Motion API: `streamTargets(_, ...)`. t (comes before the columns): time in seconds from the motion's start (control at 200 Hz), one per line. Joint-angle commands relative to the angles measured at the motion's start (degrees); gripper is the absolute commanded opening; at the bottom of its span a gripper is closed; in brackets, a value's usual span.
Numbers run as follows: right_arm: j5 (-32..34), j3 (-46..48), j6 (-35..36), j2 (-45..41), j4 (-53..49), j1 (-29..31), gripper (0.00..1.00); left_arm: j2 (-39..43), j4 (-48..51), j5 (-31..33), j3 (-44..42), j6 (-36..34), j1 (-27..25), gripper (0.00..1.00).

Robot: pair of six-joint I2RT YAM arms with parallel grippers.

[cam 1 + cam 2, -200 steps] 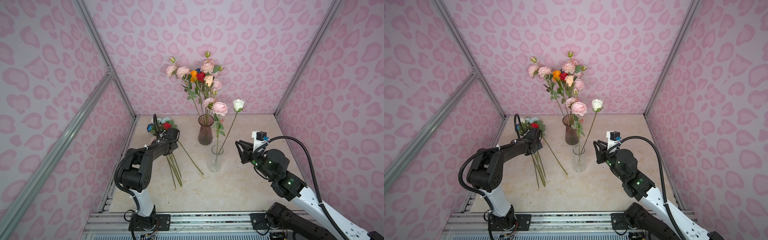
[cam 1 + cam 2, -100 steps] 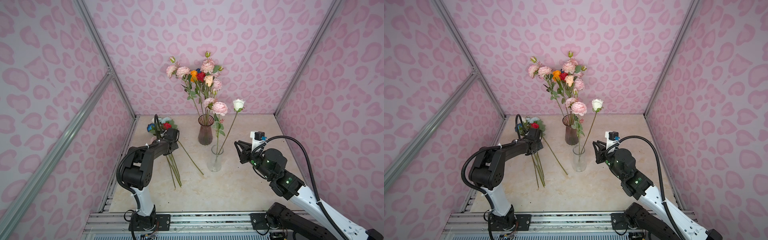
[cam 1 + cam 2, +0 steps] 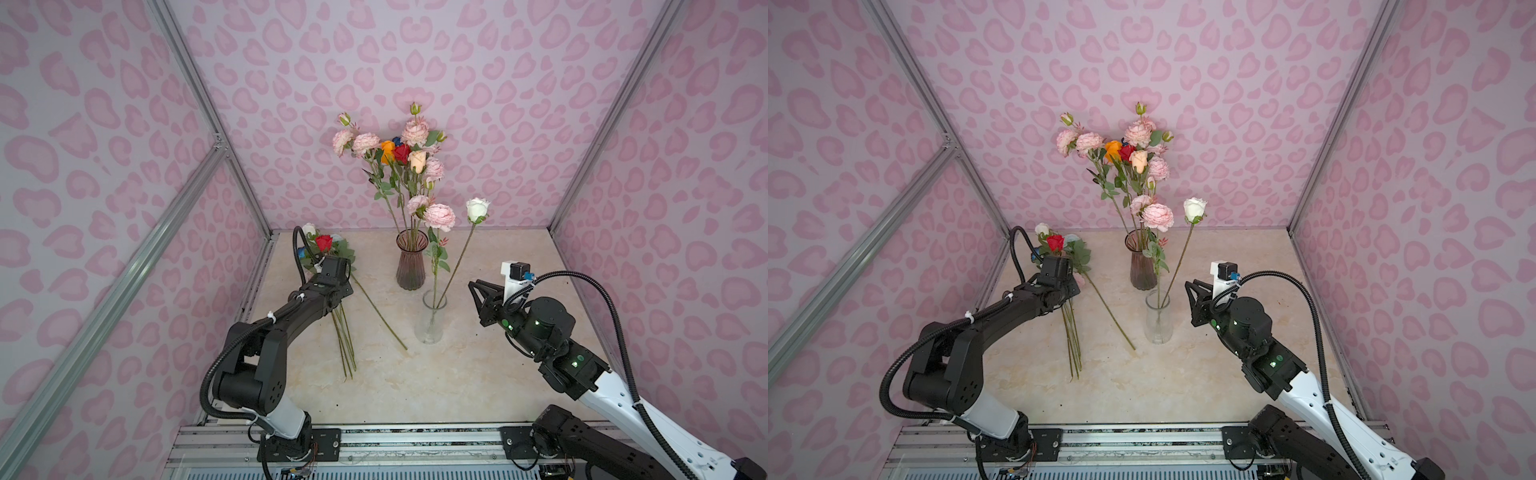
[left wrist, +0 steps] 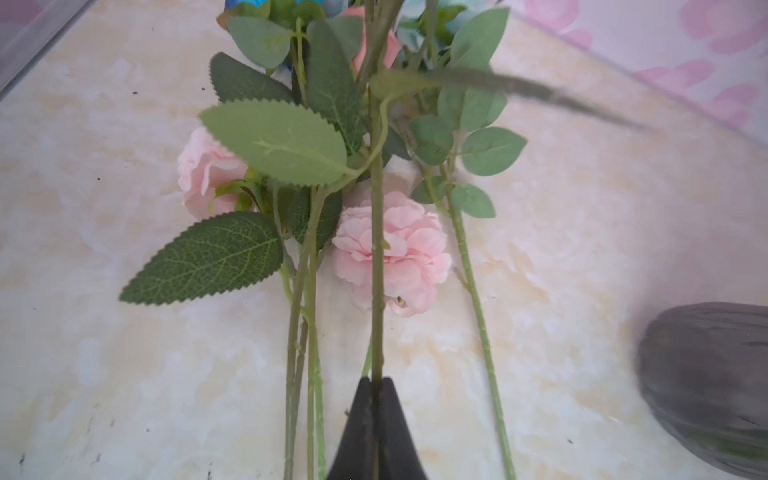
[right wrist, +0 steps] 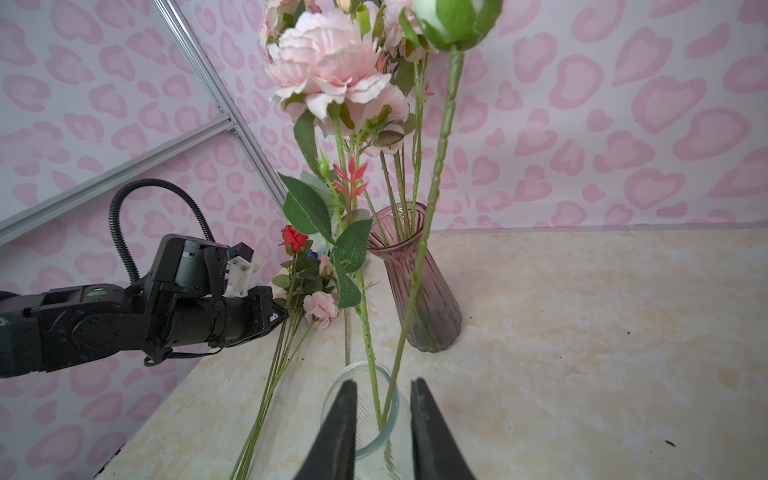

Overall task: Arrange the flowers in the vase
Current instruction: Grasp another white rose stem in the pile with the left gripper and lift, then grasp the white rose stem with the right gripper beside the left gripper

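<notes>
1. Left pincer (image 4: 376, 380) is pressed together on one green stem (image 4: 377, 291). The pinch sits low on the stem, below the leaves. Which head belongs to it I can't tell.
2. Key relation: the held stem runs straight away from the pincer tips, its long axis in line with the arm's reach. The head end points to the back-left corner and the cut end to the front. It sits among the loose flowers (image 3: 328, 249) on the tabletop (image 3: 478, 374). Whether it's off the surface I can't tell.
3. The ribbed purple vase (image 3: 410, 266) stands right of that pile, mid-back and apart from it. The clear glass vase (image 3: 430, 324), with two stems in it, stands just in front. The left arm is much the nearer to the pile.
4. Right pincer (image 5: 382, 384) is spread partway and holds nothing. It's near the clear vase, on the side away from the pile, and looks apart from it.
5. In the way:
   - Neighbouring stems and leaves crowd the held one — likely to drag along on a lift.
   - A stray stem (image 3: 378, 311) slants between the pile and the clear vase.
   - The purple vase's mouth is already packed, with the tall bunch (image 3: 401, 153) overhead.
   - My guess — the stem needs tipping upright before its end goes down.
</notes>
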State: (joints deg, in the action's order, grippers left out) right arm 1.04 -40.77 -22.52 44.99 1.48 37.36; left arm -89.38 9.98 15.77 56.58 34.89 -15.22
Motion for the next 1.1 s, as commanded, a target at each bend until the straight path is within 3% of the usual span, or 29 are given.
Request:
streamTargets(0.0, -0.2, 0.3, -0.1, -0.4, 1.4, 0.0, 0.24, 4.9, -6.5, -5.0, -1.9, -0.2, -0.1, 0.03)
streamTargets(0.26, -1.2, -1.6, 0.2, -0.8, 0.5, 0.0, 0.24, 18.6, -15.9, -13.8, -5.6, -3.7, -1.5, 0.03)
streamTargets(0.45, -4.3, -4.3, 0.5, -0.6, -0.2, 1.1, 0.25, 29.0, -26.2, -20.5, -10.6, -8.3, -5.4, 0.03)
streamTargets(0.615, -2.1, -7.5, 2.2, 0.6, -1.9, 4.8, 0.26, 34.2, -24.2, -18.8, -9.8, -11.0, -7.6, 0.03)
streamTargets(0.81, -4.8, -11.1, 3.2, 4.2, -1.3, 8.8, 0.30, 39.2, -28.3, -23.1, -11.9, -12.0, -9.2, 0.03)
streamTargets(0.92, -7.6, -15.4, 5.1, 7.7, -1.4, 13.0, 0.36, 40.8, -30.0, -27.9, -11.6, -14.6, -13.2, 0.03)
streamTargets(1.095, -6.1, -22.6, 6.9, 12.1, -1.7, 18.7, 0.45, 41.8, -27.5, -28.3, -10.5, -22.0, -23.2, 0.03)
